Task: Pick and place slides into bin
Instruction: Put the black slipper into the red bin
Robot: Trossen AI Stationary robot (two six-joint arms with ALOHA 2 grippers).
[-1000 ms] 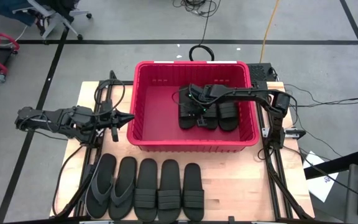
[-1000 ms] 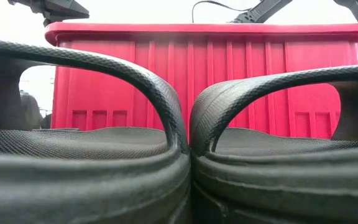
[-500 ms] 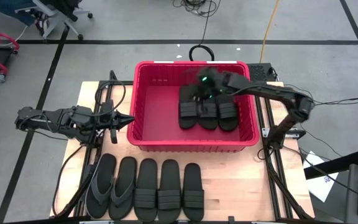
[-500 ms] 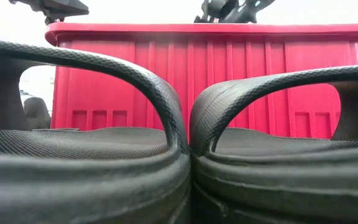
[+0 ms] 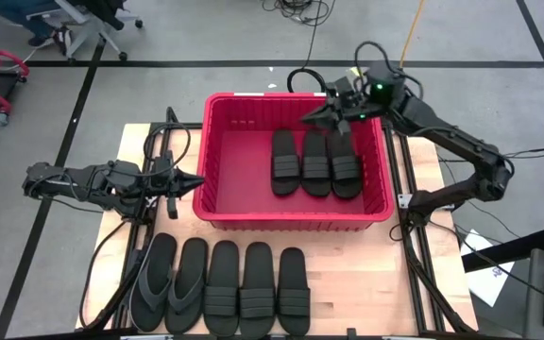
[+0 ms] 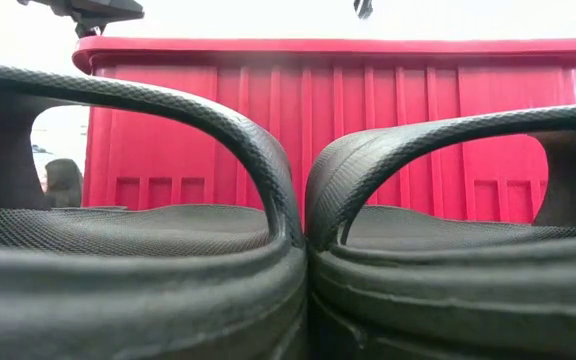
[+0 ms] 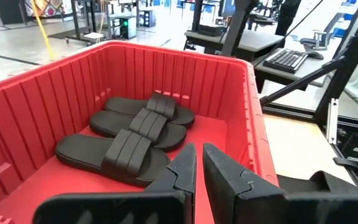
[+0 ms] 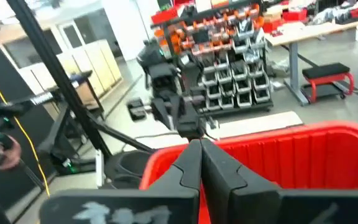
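Three slides (image 5: 315, 162) lie flat in the bin (image 5: 217, 179); five (image 5: 223, 287) sit in a row on the desk (image 5: 357, 279) before its near wall. Foam, judged light, soft and grippy; best pinched across the strap. Right gripper (image 5: 327, 115) hangs over the bin's far rim, jaws closed and empty. Left gripper (image 5: 189, 183) waits just beside the bin's left wall, jaws nearly closed. Open room lies above the row; the tall rim must be cleared

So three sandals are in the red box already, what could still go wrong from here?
Five slides lie tightly side by side on the table, so grabbing one might drag its neighbour. The right gripper hangs above the bin's far rim and could clip it on its way back. The three slides in the bin leave room on one side only.
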